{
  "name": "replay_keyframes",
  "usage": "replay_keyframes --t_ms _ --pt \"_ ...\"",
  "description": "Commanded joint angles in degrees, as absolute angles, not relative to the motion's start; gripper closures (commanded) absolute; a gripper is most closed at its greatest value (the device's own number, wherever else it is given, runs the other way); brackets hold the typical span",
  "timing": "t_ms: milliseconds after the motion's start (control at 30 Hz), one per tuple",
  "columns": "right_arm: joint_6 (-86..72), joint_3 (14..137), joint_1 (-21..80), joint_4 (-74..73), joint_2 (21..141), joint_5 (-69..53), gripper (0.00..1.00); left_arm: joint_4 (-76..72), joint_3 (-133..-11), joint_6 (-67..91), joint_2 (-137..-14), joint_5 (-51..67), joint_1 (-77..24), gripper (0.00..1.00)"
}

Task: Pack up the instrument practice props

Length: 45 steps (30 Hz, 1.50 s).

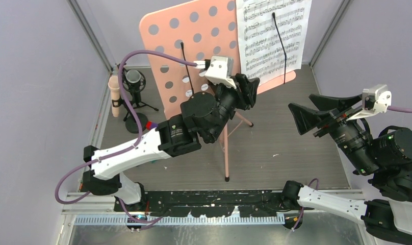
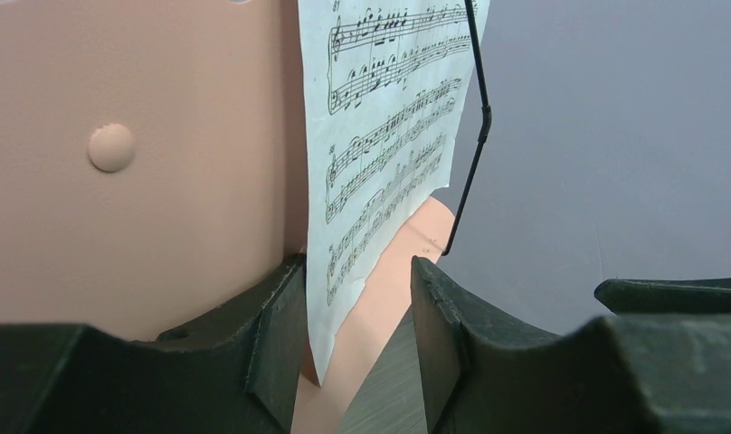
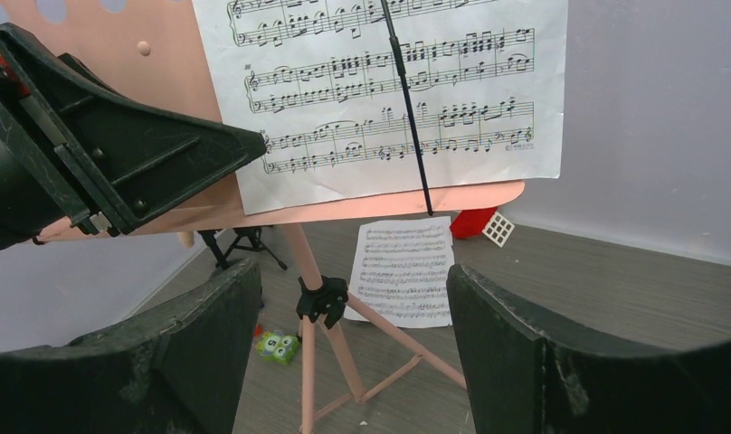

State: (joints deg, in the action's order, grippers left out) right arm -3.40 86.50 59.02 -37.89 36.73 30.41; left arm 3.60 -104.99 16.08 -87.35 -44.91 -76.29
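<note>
- At the far left, the beige-pink microphone (image 1: 113,95) stands upright near the wall, just beside a black tripod mic stand (image 1: 135,89); no lettering can be read on either
- The pink tripod music stand with a perforated desk (image 1: 194,41) rises mid-table, its desk tilted back, round holes in rows, and thin pink legs splayed on the grey floor; no brand shows on it
- The left gripper (image 1: 247,88) sits at the desk's lower edge; in its wrist view the black jaws are partly apart around the bottom corner of the page, which hangs close to the left finger (image 2: 271,334) with a clear gap to the other, so nothing is clamped
- A white sheet-music page (image 1: 275,35) leans on the right half of the desk, overhanging its right edge, pinned by a thin black wire page holder (image 3: 407,117); it carries printed staves of notes, and the tiny print at its lower right corner is too small to read
- A second white sheet-music page (image 3: 405,271) lies flat on the floor behind the stand's legs
- A small green toy block with eyes (image 3: 278,344) lies by the legs; a red block with a white lattice piece (image 3: 478,223) lies farther back
- The right gripper (image 1: 307,120) hangs well right of the stand, jaws spread wide and empty
</note>
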Motion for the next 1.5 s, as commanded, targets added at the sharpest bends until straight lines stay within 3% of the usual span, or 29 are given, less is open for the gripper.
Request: replay_keyframes --t_ms 0,467,867,1467 --pt "-4.1 87.2 59.0 -36.9 36.5 29.8 0.21 0.6 -108.3 15.3 -87.9 -45.4 -75.4 0.55" --pt "-4.1 87.1 59.0 -37.3 35.5 30.3 0.21 1.1 -112.6 13.2 -91.0 -44.4 -75.3 0.71" --pt "-1.0 89.7 58.9 -39.1 37.8 31.2 0.21 1.9 -112.9 12.3 -91.1 -44.8 -75.2 1.0" --pt "12.1 116.5 59.0 -47.0 61.6 34.0 0.14 3.8 -113.0 12.5 -90.4 -44.4 -75.2 1.0"
